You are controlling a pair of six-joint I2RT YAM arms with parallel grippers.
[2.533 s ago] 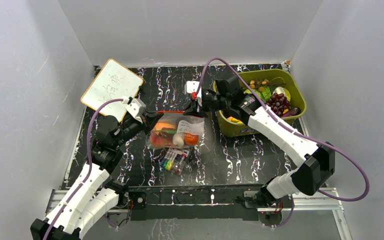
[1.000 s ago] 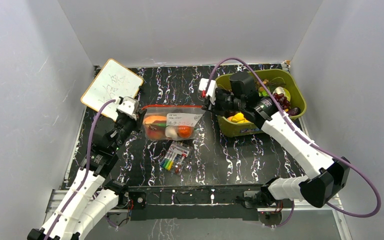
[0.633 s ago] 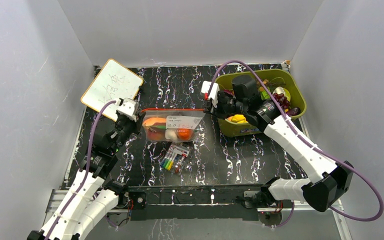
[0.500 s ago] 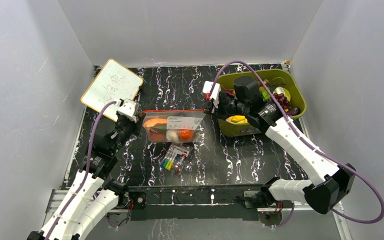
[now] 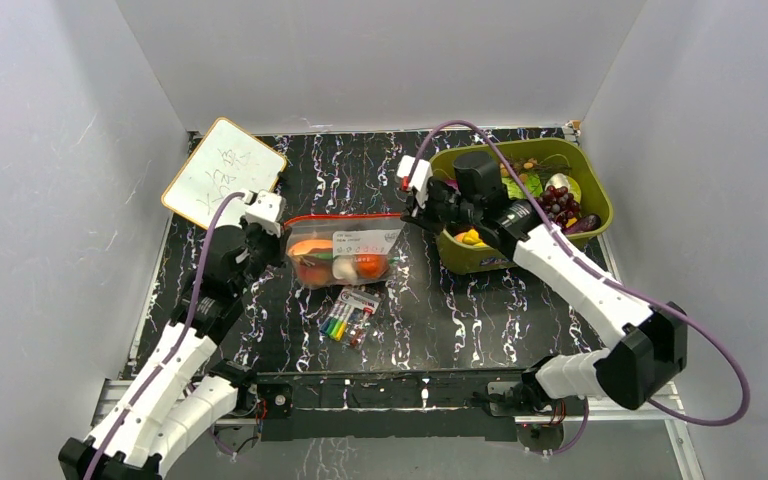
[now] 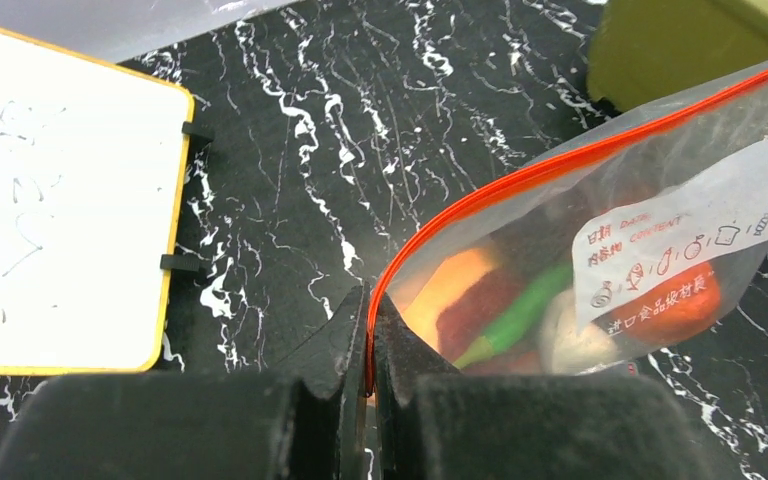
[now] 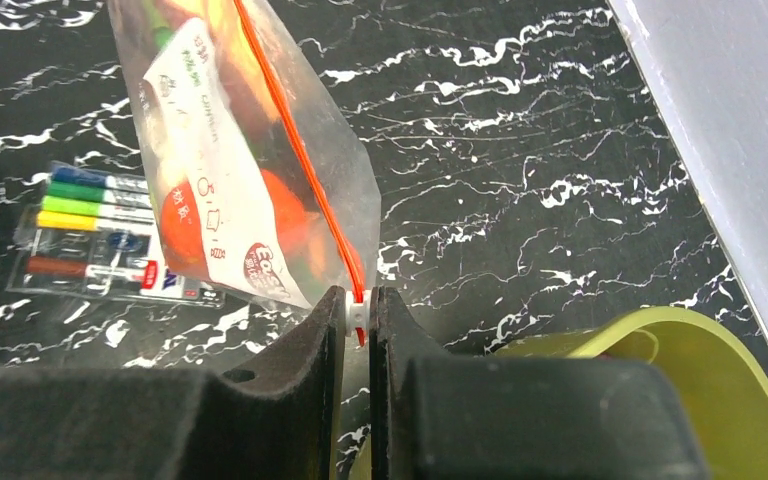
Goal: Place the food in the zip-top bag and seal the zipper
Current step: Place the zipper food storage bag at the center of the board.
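Both arms have drawn apart over the last couple of seconds, so the zip-top bag (image 5: 345,250) is now pulled taut between them rather than sagging. Its mouth edge is held up over the desk (image 5: 460,310). The left hand (image 6: 368,310) is pinched together on the left end of the red zipper (image 5: 345,216). The right hand (image 7: 358,305) is clamped on its right end, beside the green bin (image 5: 560,147). The food (image 5: 335,264) sits inside the bag, just behind the marker pack (image 5: 348,318).

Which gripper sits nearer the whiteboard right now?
Left. The left gripper pinches the zip-top bag at the end beside the whiteboard; the right gripper holds the far end, by the green bin.
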